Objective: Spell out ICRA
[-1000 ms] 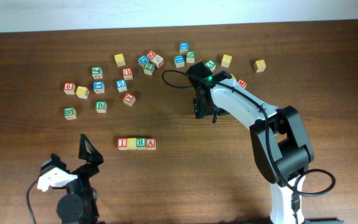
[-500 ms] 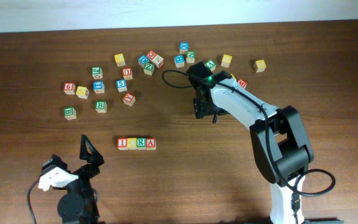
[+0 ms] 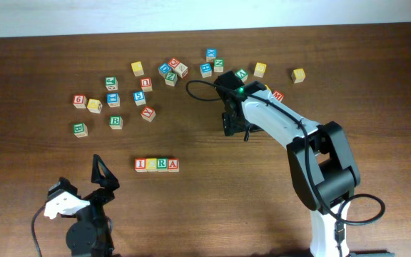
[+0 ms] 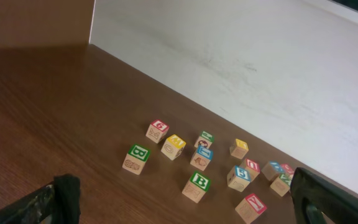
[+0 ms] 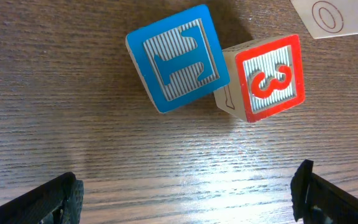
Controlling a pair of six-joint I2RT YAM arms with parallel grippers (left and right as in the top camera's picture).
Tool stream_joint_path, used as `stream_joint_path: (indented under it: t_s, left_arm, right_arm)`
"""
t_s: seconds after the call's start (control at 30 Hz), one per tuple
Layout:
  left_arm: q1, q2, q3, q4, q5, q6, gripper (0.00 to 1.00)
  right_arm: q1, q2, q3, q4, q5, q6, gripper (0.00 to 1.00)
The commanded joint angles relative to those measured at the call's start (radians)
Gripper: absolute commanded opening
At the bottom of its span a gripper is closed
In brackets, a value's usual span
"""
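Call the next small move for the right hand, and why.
Probably pull the right hand back toward its base, empty. The four-block row already sits together mid-table: I, a yellow face I can't read, R, A. Both hands are open and hold nothing, and the left hand sits apart from the row.

We find a robotics laboratory bench. Two jointed robot arms, left arm [image 3: 84,214] and right arm [image 3: 284,128], are mounted at a plain wood-grain table [image 3: 212,207], with an exposed cable [image 3: 187,88] looping off the right one. A bare white wall [image 4: 260,62] borders the far edge. The only items laid out are loose alphabet cubes [image 3: 138,68] and a row of four cubes [image 3: 156,165], a staged trial layout.
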Motion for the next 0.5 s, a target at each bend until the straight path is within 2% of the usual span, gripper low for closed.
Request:
stream_joint_path:
  t_s: [0.0,0.13,0.23,0.47]
  left_arm:
    - [0.002,-0.003,-0.001,-0.006,-0.01,0.152,0.99]
    - [0.002,-0.002,-0.001,-0.006,-0.01,0.178,0.99]
    - [0.002,-0.002,-0.001,-0.006,-0.01,0.267,0.99]
    - [0.002,-0.002,-0.001,-0.006,-0.01,0.271,0.99]
  right_arm:
    - [-0.003,-0.033,-0.011,0.0,0.012,0.0,0.98]
    - [-0.003,-0.033,-0.011,-0.001,0.012,0.0,0.98]
    - [-0.003,-0.033,-0.011,0.0,0.012,0.0,0.98]
    - [-0.003,-0.033,-0.011,0.0,0.012,0.0,0.98]
